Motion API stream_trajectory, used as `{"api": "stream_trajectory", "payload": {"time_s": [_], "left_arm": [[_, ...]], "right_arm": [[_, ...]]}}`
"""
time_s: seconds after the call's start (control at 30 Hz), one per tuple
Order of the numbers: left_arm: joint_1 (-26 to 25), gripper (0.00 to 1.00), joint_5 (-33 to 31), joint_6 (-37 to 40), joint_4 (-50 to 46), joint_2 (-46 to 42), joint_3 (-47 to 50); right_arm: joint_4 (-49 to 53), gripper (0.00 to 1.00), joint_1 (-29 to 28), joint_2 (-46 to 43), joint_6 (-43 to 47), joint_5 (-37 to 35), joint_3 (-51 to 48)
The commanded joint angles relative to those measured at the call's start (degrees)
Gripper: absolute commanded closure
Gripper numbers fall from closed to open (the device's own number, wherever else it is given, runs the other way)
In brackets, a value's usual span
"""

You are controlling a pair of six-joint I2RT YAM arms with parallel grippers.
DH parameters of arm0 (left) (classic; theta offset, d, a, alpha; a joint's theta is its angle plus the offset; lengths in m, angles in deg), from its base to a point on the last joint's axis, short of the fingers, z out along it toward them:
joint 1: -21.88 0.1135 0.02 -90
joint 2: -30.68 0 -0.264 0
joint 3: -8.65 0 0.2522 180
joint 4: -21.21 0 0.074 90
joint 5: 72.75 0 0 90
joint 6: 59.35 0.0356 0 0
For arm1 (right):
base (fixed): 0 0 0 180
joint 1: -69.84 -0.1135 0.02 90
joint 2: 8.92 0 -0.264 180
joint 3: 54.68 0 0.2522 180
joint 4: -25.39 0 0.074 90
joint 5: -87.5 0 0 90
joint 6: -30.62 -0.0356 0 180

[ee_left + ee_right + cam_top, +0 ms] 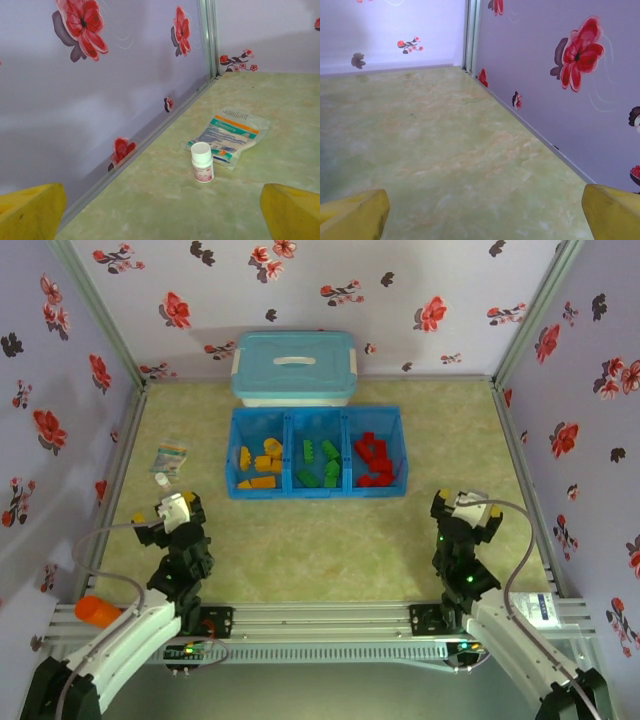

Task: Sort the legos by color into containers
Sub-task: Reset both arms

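Blue plastic tray [232, 455] sits mid-worktop [300, 550], with three compartments side by side. Sort looks done:
- yellow-orange legos [259, 462] in the tray's left compartment
- green legos [320, 465] in the middle one
- red legos [373, 460] in the right one

Each colour is in its own compartment, with the bricks piled loosely.

Light-blue box [294, 367] with a white-handled lid is right behind the tray, against its far edge.

Arms:
- The left hand [172, 508] hangs on the near side of the tray, off its left corner and well apart from it. Its yellow fingers [30, 212] are spread fully wide with nothing between them.
- The right hand [462, 505] hangs on the near side of the tray, off its right corner, also well apart. Its fingers [612, 212] are just as wide and hold nothing.

Left of the tray, near the side wall, a small white-capped pill bottle [202, 162] stands upright. It is just beside a flat printed packet [230, 132] lying on the worktop. From the wrist view I can't tell whether the two touch. Both are apart from the tray.
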Motion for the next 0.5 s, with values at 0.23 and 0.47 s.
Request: {"api": "stream_trajectory", "payload": {"time_s": [0.23, 0.47], "left_arm": [[5.14, 0.0, 5.4, -0.81, 12.17, 10.81, -1.13], [9.01, 0.0, 9.73, -1.0, 17.22, 15.85, -1.37]], "right_arm": [[-16.85, 0.01, 4.81, 7.13, 1.13, 4.83, -3.04], [-22.83, 0.01, 9.15, 14.18, -0.25, 9.9, -2.68]]}}
